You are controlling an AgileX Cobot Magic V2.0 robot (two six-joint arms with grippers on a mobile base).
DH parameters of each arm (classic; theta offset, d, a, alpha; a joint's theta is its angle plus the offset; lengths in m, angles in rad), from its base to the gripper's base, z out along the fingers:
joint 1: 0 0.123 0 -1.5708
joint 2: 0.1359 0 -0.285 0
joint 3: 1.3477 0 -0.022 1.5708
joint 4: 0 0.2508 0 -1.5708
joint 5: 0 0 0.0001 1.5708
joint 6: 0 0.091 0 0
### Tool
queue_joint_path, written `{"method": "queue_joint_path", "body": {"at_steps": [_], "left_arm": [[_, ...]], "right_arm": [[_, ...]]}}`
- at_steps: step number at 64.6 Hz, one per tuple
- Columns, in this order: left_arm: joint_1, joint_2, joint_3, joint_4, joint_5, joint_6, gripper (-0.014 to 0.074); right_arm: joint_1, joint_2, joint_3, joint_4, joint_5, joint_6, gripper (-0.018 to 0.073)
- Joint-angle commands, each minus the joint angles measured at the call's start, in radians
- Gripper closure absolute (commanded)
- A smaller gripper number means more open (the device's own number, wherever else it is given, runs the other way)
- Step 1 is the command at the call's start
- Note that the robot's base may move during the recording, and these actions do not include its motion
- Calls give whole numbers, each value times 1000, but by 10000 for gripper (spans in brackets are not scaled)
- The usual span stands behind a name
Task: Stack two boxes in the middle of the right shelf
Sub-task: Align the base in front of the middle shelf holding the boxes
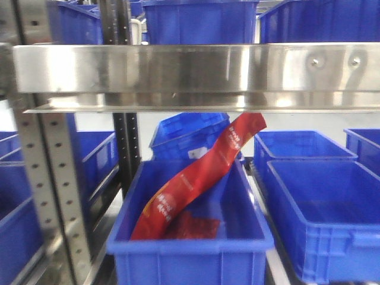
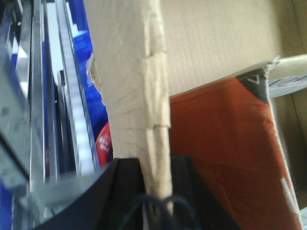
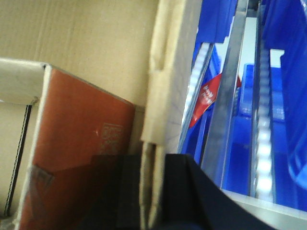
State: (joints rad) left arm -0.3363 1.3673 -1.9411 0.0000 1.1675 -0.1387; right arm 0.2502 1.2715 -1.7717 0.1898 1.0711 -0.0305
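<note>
Well, on my left side, my left pincer (image 2: 154, 184) is clamping down over the top edge of one wall of the cardboard box (image 2: 216, 43), the two black fingers nearly closed with only the thickness of the board between them. Inside that wall an orange carton (image 2: 225, 158) is lying against the far side, and outside it, further left, the steel shelf (image 2: 36, 120) is running past in bright rails with a red packet (image 2: 103, 143) showing behind them. Straight ahead, the front camera is showing only the shelf's broad shiny lip (image 1: 196, 68), a perforated upright (image 1: 53, 196) and many blue bins, one holding that red packet; the box is not appearing there at all, so I am judging that it is hanging below or short of that view. On my right, my right pincer (image 3: 152, 191) is pinching a cardboard wall in the same way, nearly closed, with the orange carton inside to its left and the shelf to its right. I am taking this for one box held by opposite walls, its long axis stretching across between my two pincers, neither arm nearer the shelf. A second box is not showing anywhere.
</note>
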Motion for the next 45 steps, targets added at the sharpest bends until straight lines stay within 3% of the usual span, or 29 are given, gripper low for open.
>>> {"method": "queue_joint_path", "body": {"at_steps": [1,45], "left_arm": [[4,-17,-14,15,-61,4,708],[4,-17,-14,15,-61,4,708]], "right_arm": [[-4,-15,-10,-26,-38,-11,713],[-4,-15,-10,-26,-38,-11,713]]}}
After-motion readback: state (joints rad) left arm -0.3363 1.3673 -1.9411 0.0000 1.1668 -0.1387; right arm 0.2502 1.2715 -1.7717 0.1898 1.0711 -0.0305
